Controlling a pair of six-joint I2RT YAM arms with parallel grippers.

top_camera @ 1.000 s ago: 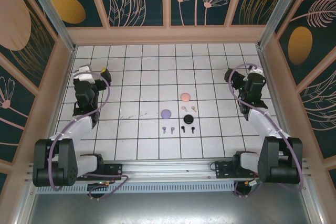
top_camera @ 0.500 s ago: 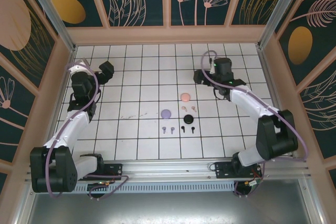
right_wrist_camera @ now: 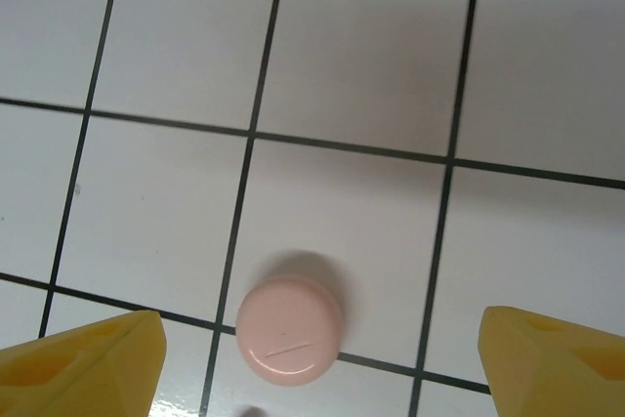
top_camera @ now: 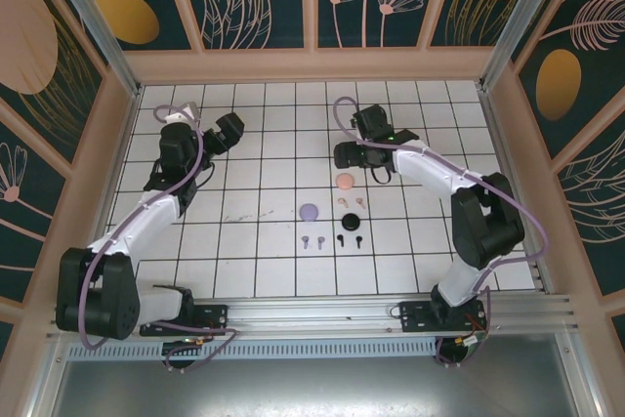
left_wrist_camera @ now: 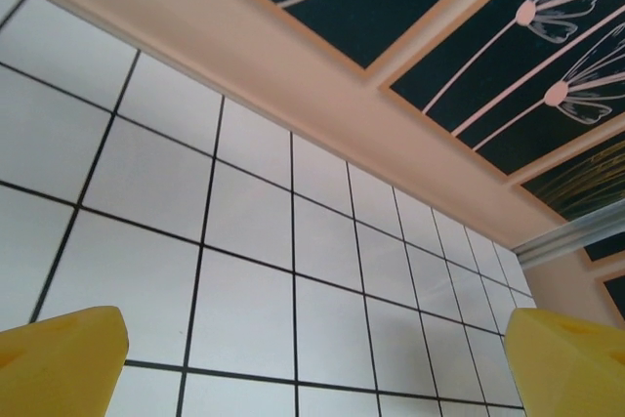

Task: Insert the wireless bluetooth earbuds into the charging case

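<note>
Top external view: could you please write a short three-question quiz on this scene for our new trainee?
1. True or false: the right tool is shut on the pink case.
2. Which case lies furthest left in the top view? A pink, B lilac, C black.
3. How many earbuds lie loose on the table?

Key: 1. False: it is open, above the case and not touching it. 2. B, the lilac case. 3. Six, in three pairs.
</note>
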